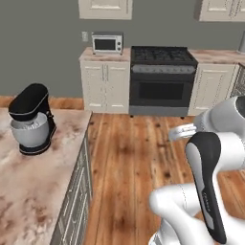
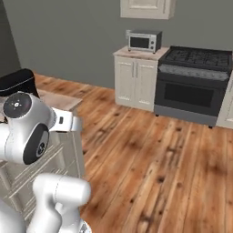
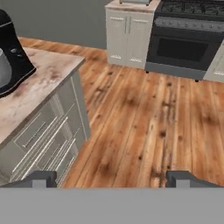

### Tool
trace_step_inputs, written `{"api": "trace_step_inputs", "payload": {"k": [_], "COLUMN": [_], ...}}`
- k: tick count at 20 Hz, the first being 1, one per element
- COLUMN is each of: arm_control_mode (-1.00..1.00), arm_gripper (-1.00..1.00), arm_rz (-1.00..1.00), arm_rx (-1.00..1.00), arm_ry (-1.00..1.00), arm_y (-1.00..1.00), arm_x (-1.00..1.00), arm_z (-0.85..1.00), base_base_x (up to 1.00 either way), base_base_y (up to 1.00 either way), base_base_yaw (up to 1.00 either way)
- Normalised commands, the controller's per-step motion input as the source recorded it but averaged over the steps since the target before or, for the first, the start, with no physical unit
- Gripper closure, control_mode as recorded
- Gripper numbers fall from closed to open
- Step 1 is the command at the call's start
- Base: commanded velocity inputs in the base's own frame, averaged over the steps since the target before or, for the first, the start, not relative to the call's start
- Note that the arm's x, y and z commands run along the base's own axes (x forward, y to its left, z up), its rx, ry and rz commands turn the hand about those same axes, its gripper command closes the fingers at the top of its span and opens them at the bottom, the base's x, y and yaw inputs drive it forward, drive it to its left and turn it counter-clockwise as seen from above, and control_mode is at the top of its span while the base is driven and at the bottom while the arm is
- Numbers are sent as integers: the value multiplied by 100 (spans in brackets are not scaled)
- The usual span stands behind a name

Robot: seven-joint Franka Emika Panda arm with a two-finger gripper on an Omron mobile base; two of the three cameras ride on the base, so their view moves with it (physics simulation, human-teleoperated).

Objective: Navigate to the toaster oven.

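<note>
Gripper (image 3: 112, 178) fingers spread wide, holding nothing, above wooden plank floor (image 3: 144, 122). Black stove range (image 1: 162, 79) stands at the far wall; small silver-grey toaster oven (image 1: 107, 43) (dark glass front) sits on the cream cabinet counter (image 1: 105, 55) just beside it.

This is a home kitchen. A black stove (image 1: 162, 79) with burner grates and an oven door stands against a grey wall between cream cabinets (image 1: 105, 86). A small toaster oven (image 1: 107, 43) sits on the surface just beside the stove, under cream wall cupboards (image 1: 105, 8). Nearer, a marble-topped island (image 1: 43, 177) with drawers carries a stand mixer (image 1: 31, 119). The floor (image 1: 134, 162) is wood plank.
</note>
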Motion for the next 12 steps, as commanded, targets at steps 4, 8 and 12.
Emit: {"api": "trace_step_inputs", "payload": {"k": [4, 8, 12], "arm_control_mode": [100, 100, 100], "arm_gripper": [-100, -100, -100], "arm_rz": [0, 0, 0], "arm_rx": [0, 0, 0], "arm_ry": [0, 0, 0], "arm_y": [0, 0, 0], "arm_x": [0, 0, 0], "arm_z": [0, 0, 0], "base_base_x": [97, 100, 100], "base_base_y": [-6, -39, -44], "base_base_yaw": [-37, -9, -4]}}
